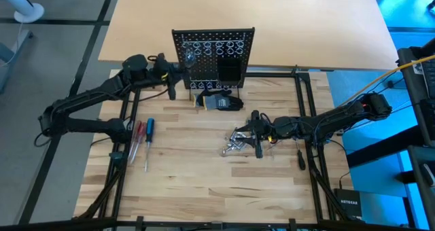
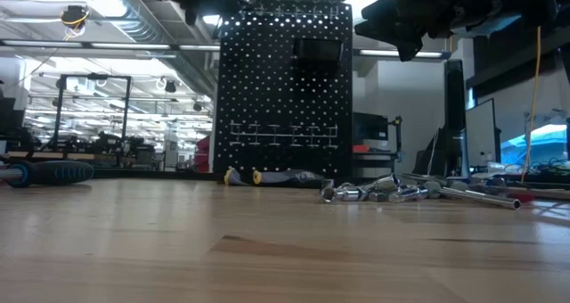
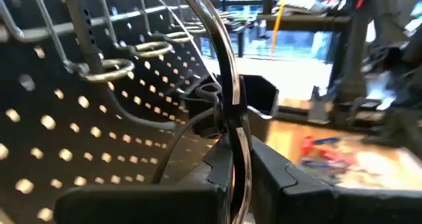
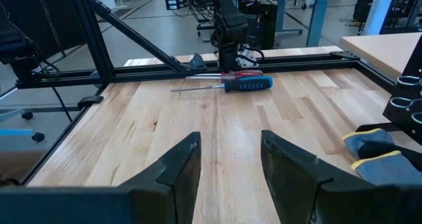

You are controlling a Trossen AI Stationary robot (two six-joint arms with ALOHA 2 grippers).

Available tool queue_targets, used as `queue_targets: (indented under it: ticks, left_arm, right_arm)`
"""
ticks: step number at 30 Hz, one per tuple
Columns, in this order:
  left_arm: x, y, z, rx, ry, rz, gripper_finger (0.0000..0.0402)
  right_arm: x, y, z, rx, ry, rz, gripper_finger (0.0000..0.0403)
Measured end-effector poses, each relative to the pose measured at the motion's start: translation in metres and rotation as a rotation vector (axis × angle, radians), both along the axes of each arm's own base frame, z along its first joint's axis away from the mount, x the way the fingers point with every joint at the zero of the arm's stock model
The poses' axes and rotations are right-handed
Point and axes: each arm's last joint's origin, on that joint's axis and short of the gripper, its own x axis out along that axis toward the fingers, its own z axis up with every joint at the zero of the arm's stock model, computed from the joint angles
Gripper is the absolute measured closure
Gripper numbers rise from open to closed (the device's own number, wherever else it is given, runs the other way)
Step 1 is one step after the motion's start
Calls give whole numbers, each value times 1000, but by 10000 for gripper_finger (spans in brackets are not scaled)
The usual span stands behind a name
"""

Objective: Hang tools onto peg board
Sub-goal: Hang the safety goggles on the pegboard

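The black perforated peg board [image 1: 214, 58] stands upright at the table's far side, with pale ring holders [image 3: 109, 71] and a black bin [image 1: 230, 71]. My left gripper [image 1: 178, 68] is at the board's left part, shut on a thin curved shiny see-through piece [image 3: 224, 59]. My right gripper [image 1: 257, 137] hangs open well above the table, beside a pile of silver metal pieces [image 1: 235, 143], with nothing between its fingers [image 4: 178, 168]. A red and a blue screwdriver [image 1: 143, 134] lie flat at the table's left. My left gripper pinches the see-through piece's lower part [image 3: 236, 151] between its two fingers. The fingers lie about level, coming from the table's left along the board's front. The piece rises out of the fingers and arcs up past the ring holders, clear of the table. Whether it touches a ring, I cannot tell.
A dark grey-black glove-like bundle [image 1: 219, 100] with yellow trim lies right in front of the peg board's foot. A black frame rail [image 1: 302, 115] runs along the table's right and left sides. Bare wooden tabletop [image 1: 204, 176] stretches toward the near edge.
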Motion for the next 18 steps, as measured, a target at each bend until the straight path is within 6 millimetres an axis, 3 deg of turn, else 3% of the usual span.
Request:
queue_targets:
  ticks: [3,9,18]
  left_arm:
    - [-1,2,1,74,24,10,382]
    - [-4,8,3,51,-15,-27,388]
    - [-4,11,-28,48,-96,-22,385]
  right_arm:
    - [0,0,0,-1,0,0,244]
    - [0,0,0,-1,1,0,244]
    - [0,0,0,-1,2,0,244]
